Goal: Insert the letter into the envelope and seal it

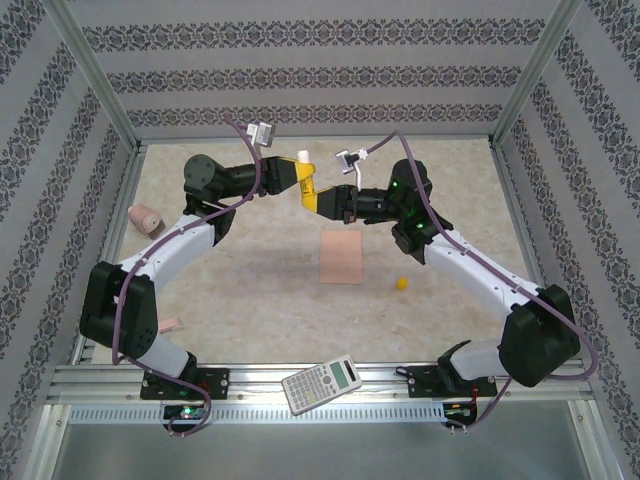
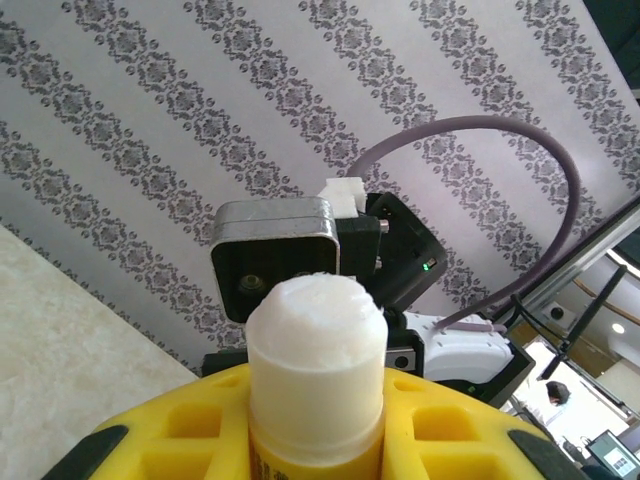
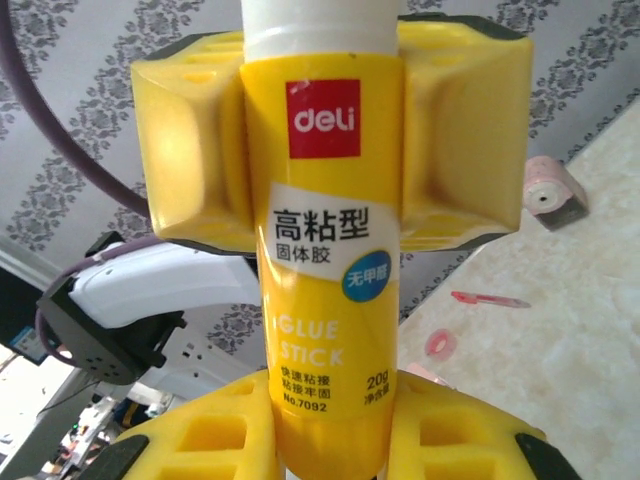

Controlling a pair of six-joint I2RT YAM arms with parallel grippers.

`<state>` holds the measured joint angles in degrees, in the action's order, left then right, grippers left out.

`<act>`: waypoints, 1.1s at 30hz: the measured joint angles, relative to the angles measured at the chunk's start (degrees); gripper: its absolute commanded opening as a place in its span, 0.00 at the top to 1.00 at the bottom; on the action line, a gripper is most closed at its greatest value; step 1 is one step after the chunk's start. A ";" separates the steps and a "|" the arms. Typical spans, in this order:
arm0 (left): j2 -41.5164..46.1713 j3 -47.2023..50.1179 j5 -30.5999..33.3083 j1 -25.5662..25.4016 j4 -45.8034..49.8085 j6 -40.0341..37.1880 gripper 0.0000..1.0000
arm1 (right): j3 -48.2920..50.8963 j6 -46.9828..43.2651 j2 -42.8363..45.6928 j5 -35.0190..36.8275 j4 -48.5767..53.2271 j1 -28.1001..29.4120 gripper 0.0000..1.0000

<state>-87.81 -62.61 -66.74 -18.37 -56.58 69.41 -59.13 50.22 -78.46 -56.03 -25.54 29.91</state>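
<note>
The top external camera was mounted above and behind the arm bases. It looked down and toward the far wall from far enough back to cover the whole beige stone-patterned table (image 1: 250,290).

The left wrist camera sat just behind the left gripper (image 2: 315,425) and faced right. It was very near the white tip of the yellow plastic glue stick (image 2: 315,330), with the grey box-shaped camera housing (image 2: 275,250) of the right wrist just beyond.

The right wrist camera sat just behind the right gripper (image 3: 330,440), very near the same stick. It faced left toward the pink cylindrical roll (image 3: 553,195) on the table's left side.

All three views shared the glue stick. The top external and right wrist views also shared the roll.
</note>
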 measured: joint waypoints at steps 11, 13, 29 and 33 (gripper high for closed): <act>5.49 -0.79 5.53 -0.35 25.03 -15.30 1.00 | -4.90 -11.89 1.57 11.85 19.74 3.65 0.83; 6.03 -1.81 7.32 -0.68 30.01 -18.23 1.00 | -6.60 -14.43 1.57 15.37 24.02 4.61 0.83; 6.25 -7.06 33.33 -9.14 58.90 -31.30 1.00 | -13.60 -23.56 -1.31 52.85 47.19 15.76 0.84; 5.20 -7.06 40.19 -11.04 61.79 -31.23 1.00 | -14.34 -23.67 -4.07 60.67 49.16 18.32 0.84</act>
<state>-82.61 -69.67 -26.55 -29.41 5.21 38.17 -73.47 26.55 -82.52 4.64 23.62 48.23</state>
